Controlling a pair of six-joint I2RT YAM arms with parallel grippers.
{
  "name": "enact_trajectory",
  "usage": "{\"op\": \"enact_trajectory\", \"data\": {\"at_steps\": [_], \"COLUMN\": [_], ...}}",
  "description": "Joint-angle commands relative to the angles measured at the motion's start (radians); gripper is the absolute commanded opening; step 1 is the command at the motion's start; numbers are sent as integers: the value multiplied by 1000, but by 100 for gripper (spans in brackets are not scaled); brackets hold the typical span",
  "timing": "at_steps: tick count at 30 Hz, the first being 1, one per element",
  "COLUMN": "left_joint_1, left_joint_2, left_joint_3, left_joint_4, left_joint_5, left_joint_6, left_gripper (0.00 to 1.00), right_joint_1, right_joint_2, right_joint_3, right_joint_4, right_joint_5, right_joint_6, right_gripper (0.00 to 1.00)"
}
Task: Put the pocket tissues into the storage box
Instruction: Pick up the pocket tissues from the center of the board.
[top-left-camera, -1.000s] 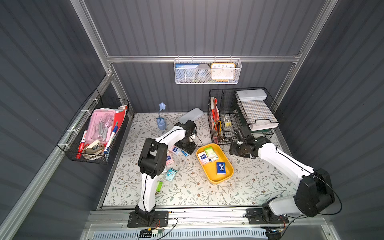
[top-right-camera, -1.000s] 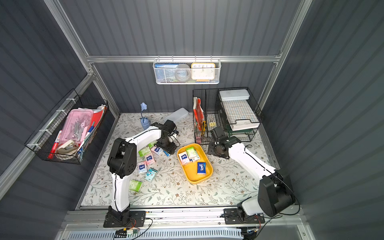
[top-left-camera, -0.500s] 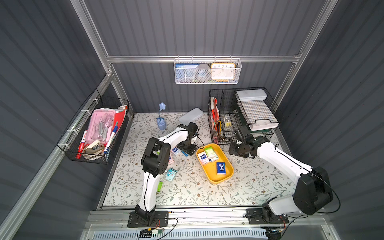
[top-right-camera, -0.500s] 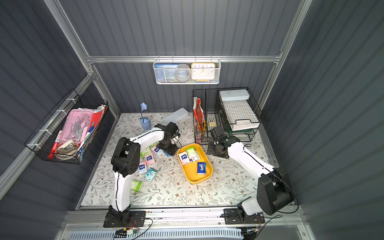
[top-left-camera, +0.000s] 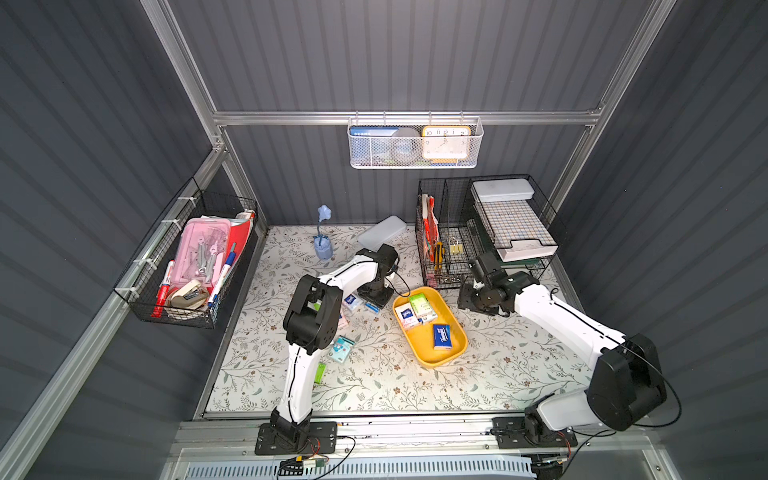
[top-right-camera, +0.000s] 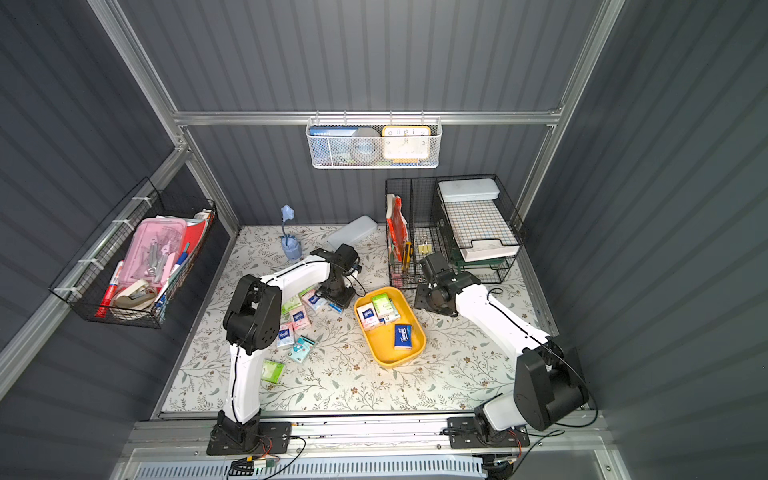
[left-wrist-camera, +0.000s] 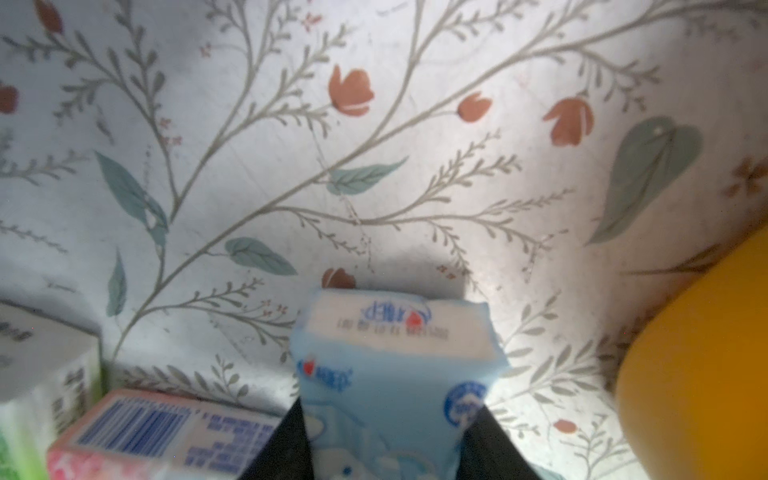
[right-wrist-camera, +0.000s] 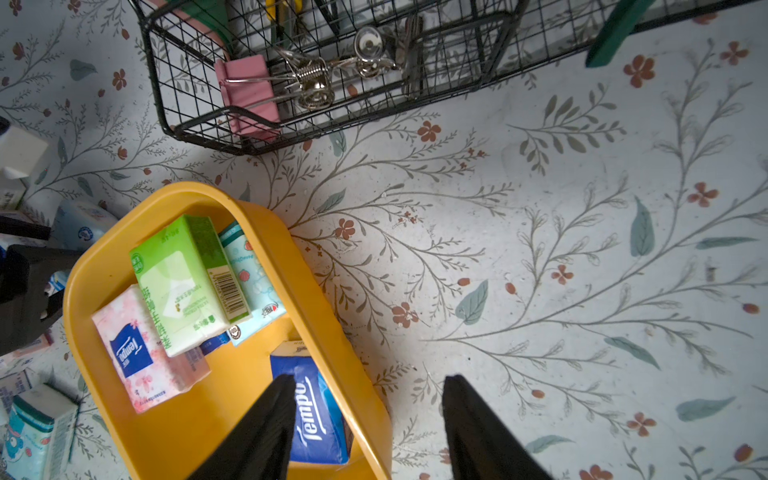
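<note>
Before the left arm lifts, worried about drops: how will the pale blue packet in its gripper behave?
Probably soft: the pale blue packet narrows where the left gripper pinches it. Likely light: small wrapped tissues. Its glossy film might slip.

You're looking into a booth of dark grey ribbed walls (top-left-camera: 415, 62) braced by aluminium rails (top-left-camera: 407, 118). The floor is a pale mat (top-left-camera: 415, 386) printed with leafy sprigs and small red flowers, lit brightest toward 6 o'clock. At 12 o'clock a white mesh basket (top-left-camera: 365, 151) hangs from the rail. At 9 o'clock a black wire basket (top-left-camera: 174, 318) is fixed to the side wall. At 2 o'clock a black wire rack (top-left-camera: 440, 191) stands on the mat.
</note>
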Motion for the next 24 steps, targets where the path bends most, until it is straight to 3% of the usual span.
{"op": "enact_trajectory", "data": {"at_steps": [1, 11, 20, 24], "left_joint_1": [-2, -8, -92, -149], "left_joint_2": [-8, -163, -266, -301], "left_joint_3": [44, -14, -34, -38], "left_joint_4": [-46, -124, -170, -136], "left_joint_5": [-4, 69, -9, 69], "left_joint_6": [-69, -378, -603, -688], "left_gripper": [46, 42, 43, 43], "right_joint_1": [-3, -3, -3, -4], "right_joint_2": [-21, -53, -104, -129], "right_joint_3": [-2, -41, -63, -80], "right_joint_4": [-10, 36, 52, 67], "right_joint_5": [26, 22, 19, 22], "right_joint_6": [3, 21, 30, 33], "right_gripper": [61, 61, 61, 61]}}
